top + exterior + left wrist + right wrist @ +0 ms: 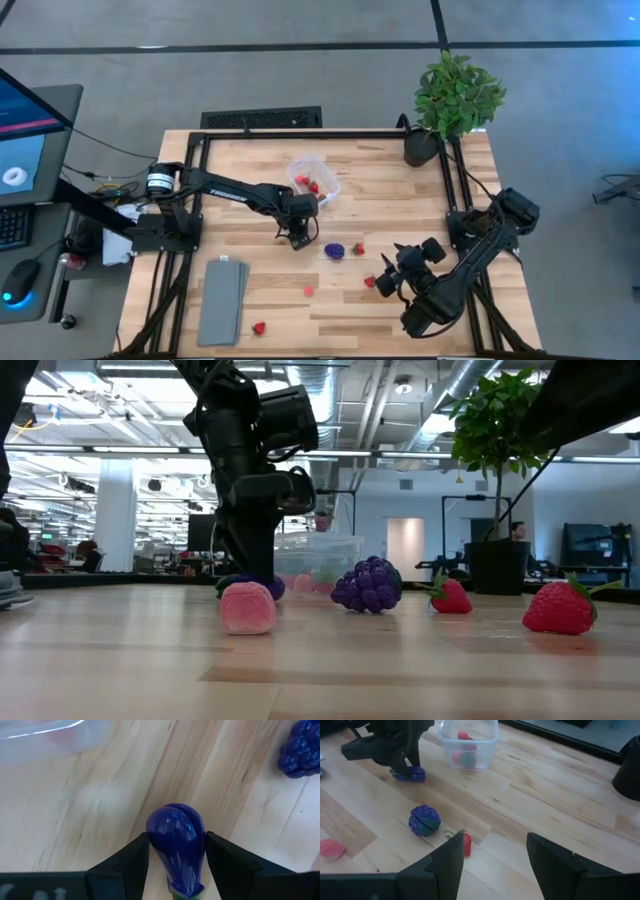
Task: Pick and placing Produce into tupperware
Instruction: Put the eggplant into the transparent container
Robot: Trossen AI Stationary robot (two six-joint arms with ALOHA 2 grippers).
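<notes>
While the left gripper (pixel 299 240) stands low over the middle of the table, its two dark fingers (pixel 131 857) press on either side of a purple eggplant (pixel 177 845), so the step in hand looks like the grasp of this piece. In the low view the eggplant (pixel 262 588) seems to touch the wood under the gripper (pixel 250 575), so I judge the lift not yet made. The next move calls for a straight raise, then a short carry up and to the right to the tupperware (pixel 314 179), which sits just beyond the gripper toward the table's far edge, and a release above its open top. The eggplant is smooth, glossy and rounded, with a green stem end toward the wrist; it could slip if the pinch is shallow.

The tupperware (pixel 468 740) is a clear tub with rounded corners, and it already holds a few red and green pieces. Right of the left gripper lie the purple grape cluster (pixel 334 250) and, just beside it, a red strawberry (pixel 358 249). Nearer the front edge lie a small pink piece (pixel 309 291) and another strawberry (pixel 259 327), the latter beside a flat grey slab (pixel 222 299).

Farther right, the right gripper (pixel 390 272) waits near the table's right front, fingers spread and holding nothing, with one more strawberry (pixel 369 282) close to it.
</notes>
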